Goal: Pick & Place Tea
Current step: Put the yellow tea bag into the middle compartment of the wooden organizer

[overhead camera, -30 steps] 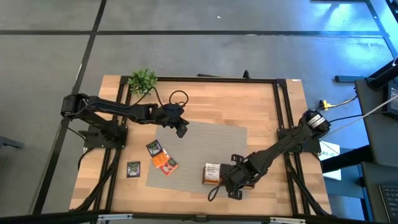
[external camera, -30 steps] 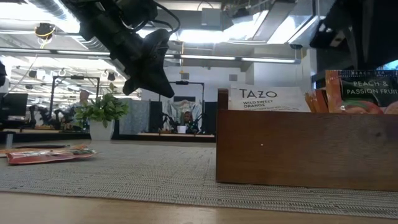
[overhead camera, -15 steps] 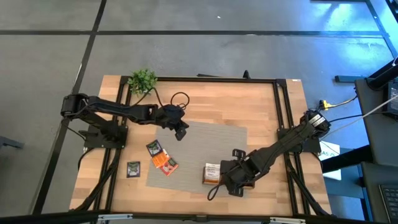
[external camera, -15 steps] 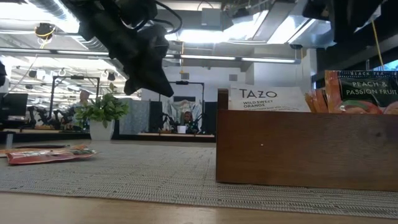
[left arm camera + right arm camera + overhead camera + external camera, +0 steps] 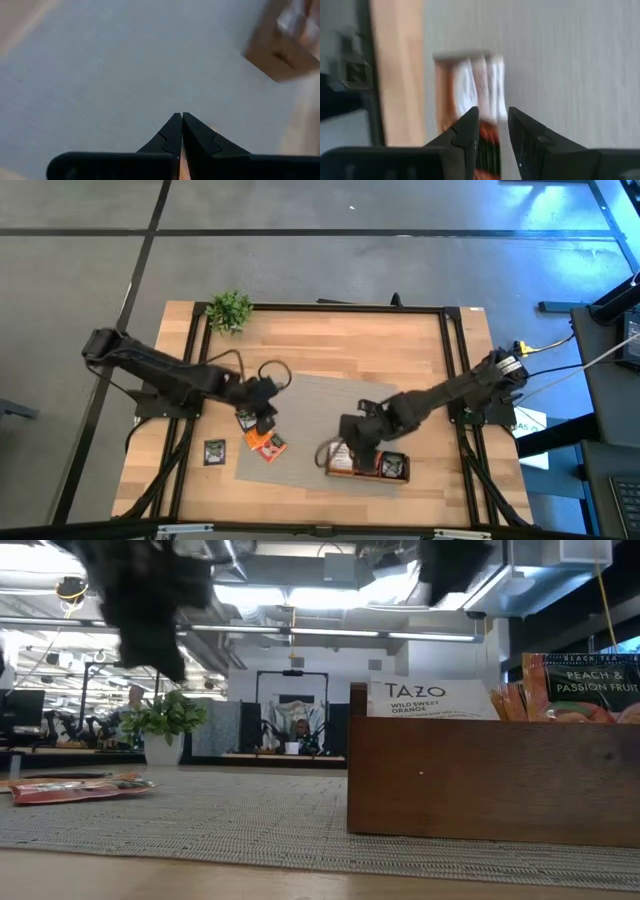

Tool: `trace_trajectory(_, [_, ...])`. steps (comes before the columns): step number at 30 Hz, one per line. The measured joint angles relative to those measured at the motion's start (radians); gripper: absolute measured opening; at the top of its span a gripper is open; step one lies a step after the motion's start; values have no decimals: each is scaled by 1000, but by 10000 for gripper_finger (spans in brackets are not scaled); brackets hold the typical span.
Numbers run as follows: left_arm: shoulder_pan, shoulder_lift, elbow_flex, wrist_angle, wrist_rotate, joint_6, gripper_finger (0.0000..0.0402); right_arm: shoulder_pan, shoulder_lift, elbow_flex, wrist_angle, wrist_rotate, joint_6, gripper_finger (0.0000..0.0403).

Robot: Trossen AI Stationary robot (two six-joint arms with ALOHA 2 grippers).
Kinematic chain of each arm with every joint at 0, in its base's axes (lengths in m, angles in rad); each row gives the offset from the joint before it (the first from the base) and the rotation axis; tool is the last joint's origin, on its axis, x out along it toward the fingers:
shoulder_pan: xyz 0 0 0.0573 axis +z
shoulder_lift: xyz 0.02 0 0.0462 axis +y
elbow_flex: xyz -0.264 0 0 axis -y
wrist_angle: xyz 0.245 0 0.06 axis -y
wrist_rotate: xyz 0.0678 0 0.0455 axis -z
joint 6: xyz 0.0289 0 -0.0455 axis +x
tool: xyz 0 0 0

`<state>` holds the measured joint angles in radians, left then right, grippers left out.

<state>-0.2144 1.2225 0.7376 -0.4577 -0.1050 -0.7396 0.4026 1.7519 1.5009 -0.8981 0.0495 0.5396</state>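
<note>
Left pincer [image 5: 262, 420] hung low over the loose tea sachets [image 5: 258, 432] on the left part of the grey mat [image 5: 330, 405], clenched tight with nothing between its fingers [image 5: 172, 134]; the left wrist view showed mostly bare mat ahead. One dark sachet [image 5: 214, 451] lay apart on the bare table [image 5: 330, 345], just left of the mat's edge. The remaining tea stood upright in the wooden tray [image 5: 366, 465] at the near right of the mat, white and orange packets [image 5: 432, 698] visible above its wall in the low view.

Right pincer [image 5: 352, 442] sat above the tray's left end, fingers [image 5: 465, 131] parted a little and empty, no sachet between them.

Judgement: the step in hand was picking a sachet with my right pincer. To do it well I should open before descending, straddle one sachet's edge rather than the overlapping pair, and press lightly so the mat is not caught. The flat packets may slide; approaching at a slant seemed safer.
</note>
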Motion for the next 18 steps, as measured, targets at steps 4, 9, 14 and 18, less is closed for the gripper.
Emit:
trace_trajectory(4, [-159, 3, 0, 17, -60, -98, 9, -82, -1, 0, 147, -111, -58, 107])
trace_trajectory(9, [-299, 59, 0, 3, -129, -221, 13, -159, 28, -1, 358, -157, -78, 107])
trace_trajectory(14, [-368, 134, 0, 8, -137, -278, 10, -203, 73, -2, 528, -200, -98, 119])
trace_trajectory(18, [-387, 198, -2, 5, -132, -290, 9, -218, 137, -2, 664, -243, -45, 155])
